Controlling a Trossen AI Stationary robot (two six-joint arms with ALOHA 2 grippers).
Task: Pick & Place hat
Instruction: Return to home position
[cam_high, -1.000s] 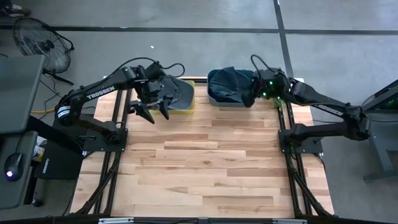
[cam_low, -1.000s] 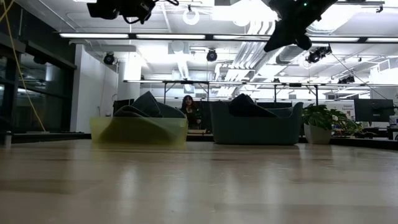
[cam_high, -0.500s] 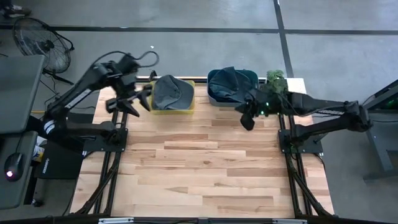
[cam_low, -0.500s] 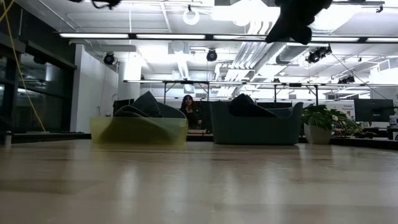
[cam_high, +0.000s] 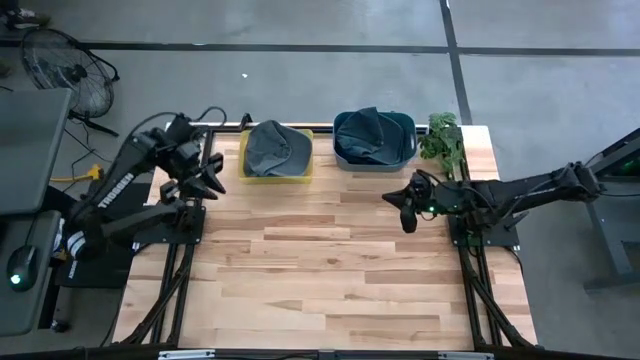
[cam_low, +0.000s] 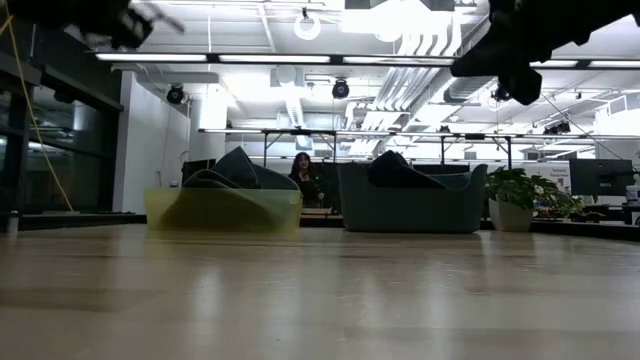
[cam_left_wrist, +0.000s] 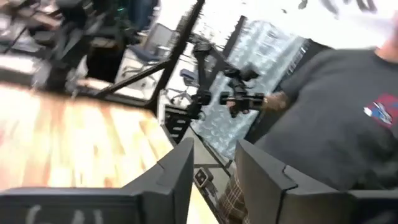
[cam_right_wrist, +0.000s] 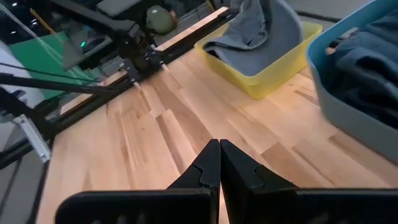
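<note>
A grey hat (cam_high: 275, 147) lies in a yellow bin (cam_high: 246, 172) at the table's far edge, its crown above the rim. To its right stands a blue bin (cam_high: 408, 128) holding dark blue hats (cam_high: 370, 135). My left gripper (cam_high: 203, 183) hovers over the table's far left corner, left of the yellow bin, open with nothing between its fingers (cam_left_wrist: 180, 174). My right gripper (cam_high: 405, 207) hovers shut and empty above the boards, nearer than the blue bin. In the right wrist view the grey hat (cam_right_wrist: 261, 28) and the blue bin (cam_right_wrist: 348, 93) lie ahead of it.
A small potted plant (cam_high: 441, 140) stands at the far right corner beside the blue bin. The wooden table (cam_high: 330, 270) stretches toward the near edge. A person in a grey shirt (cam_left_wrist: 336, 118) stands beyond the table in the left wrist view.
My left gripper has swung away from above the yellow bin toward the table's left edge, and its fingers stand closer together than before. My right gripper has drawn back from the blue bin toward the near edge, staying shut. The grey hat stays in the yellow bin.
</note>
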